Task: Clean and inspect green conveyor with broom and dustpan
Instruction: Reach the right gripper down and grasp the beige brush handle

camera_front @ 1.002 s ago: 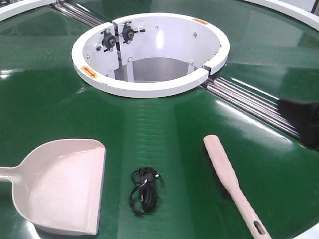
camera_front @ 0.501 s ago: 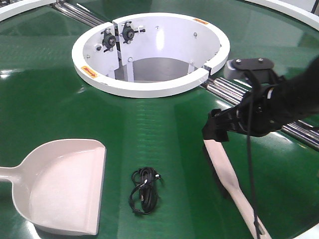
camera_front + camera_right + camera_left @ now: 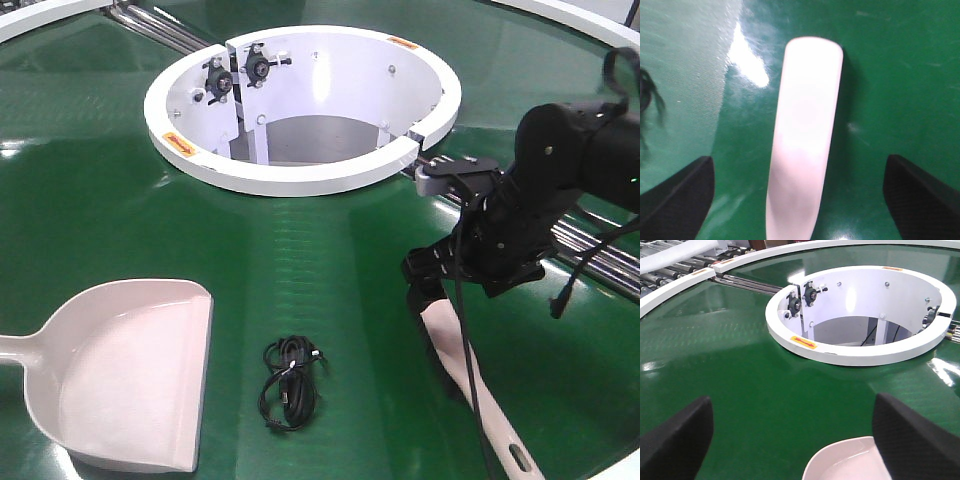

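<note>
The green conveyor (image 3: 100,180) fills the front view, with its white ring hub (image 3: 300,180) at the back. The beige broom (image 3: 480,400) lies flat at the front right, handle toward the near edge. My right gripper (image 3: 428,285) hovers over the broom's far end, open. In the right wrist view the broom (image 3: 807,125) runs up the middle between the wide-apart fingers of that gripper (image 3: 797,165), untouched. The beige dustpan (image 3: 130,380) lies at the front left. My left gripper (image 3: 792,400) is open above the belt, with the dustpan well below and beyond it.
A coiled black cable (image 3: 290,380) lies on the belt between dustpan and broom; its edge shows in the right wrist view (image 3: 647,100). Metal roller strips (image 3: 590,245) run behind the right arm, and more rollers (image 3: 670,270) sit at the far left.
My right arm came in from the right edge and now hangs over the broom's far end, lower and more upright than half a second ago. Dustpan, cable and broom have not moved.
</note>
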You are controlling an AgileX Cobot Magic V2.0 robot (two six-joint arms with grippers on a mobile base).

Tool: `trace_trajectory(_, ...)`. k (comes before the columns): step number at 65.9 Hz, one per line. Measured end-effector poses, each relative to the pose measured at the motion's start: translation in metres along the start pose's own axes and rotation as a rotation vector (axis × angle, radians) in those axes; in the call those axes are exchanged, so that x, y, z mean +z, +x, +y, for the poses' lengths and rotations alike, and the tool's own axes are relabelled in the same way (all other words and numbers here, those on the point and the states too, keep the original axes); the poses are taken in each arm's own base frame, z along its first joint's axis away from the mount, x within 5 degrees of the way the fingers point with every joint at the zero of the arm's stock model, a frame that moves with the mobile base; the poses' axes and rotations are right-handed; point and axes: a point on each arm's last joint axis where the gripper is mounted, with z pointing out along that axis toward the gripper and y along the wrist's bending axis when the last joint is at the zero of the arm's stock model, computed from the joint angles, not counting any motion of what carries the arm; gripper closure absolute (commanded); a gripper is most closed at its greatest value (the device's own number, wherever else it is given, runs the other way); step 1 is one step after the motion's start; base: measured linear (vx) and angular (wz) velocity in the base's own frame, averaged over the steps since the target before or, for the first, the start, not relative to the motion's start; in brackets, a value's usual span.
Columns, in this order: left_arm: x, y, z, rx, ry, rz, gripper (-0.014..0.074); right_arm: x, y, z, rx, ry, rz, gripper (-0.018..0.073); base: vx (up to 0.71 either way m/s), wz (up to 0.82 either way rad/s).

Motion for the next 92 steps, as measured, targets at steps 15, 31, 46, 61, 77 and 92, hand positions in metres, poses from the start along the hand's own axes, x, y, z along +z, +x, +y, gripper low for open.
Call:
trace_trajectory(15, 0.000, 0.000, 0.000, 0.002, 0.000, 0.001, 0.0002, 0.029, -0.007, -0.002, 0.004, 0.005, 0.039, -0.0053, 0.00, 0.00)
trace_trajectory(31, 0.000, 0.000, 0.000, 0.010, 0.000, 0.001, 0.0002, 0.051, -0.011, -0.004, 0.008, 0.007, 0.065, 0.0090, 0.00, 0.00)
trace_trajectory(46, 0.000, 0.000, 0.000, 0.012, 0.000, 0.002, 0.0002, 0.058, -0.011, -0.005, 0.012, 0.008, 0.074, 0.0487, 0.00, 0.00)
trace_trajectory(61, 0.000, 0.001, 0.000, 0.012, 0.001, 0.009, 0.0002, 0.044, -0.017, -0.003, 0.030, 0.002, 0.109, 0.0569, 0.00, 0.00)
trace_trajectory(77, 0.000, 0.001, 0.000, 0.012, 0.002, 0.016, 0.0002, 0.005, -0.033, 0.001, 0.032, -0.008, 0.097, 0.0569, 0.00, 0.00)
trace_trajectory(92, 0.000, 0.003, 0.000, 0.012, 0.004, 0.028, 0.0002, -0.028, -0.021, 0.003, 0.041, -0.009, 0.033, 0.0569, 0.00, 0.00)
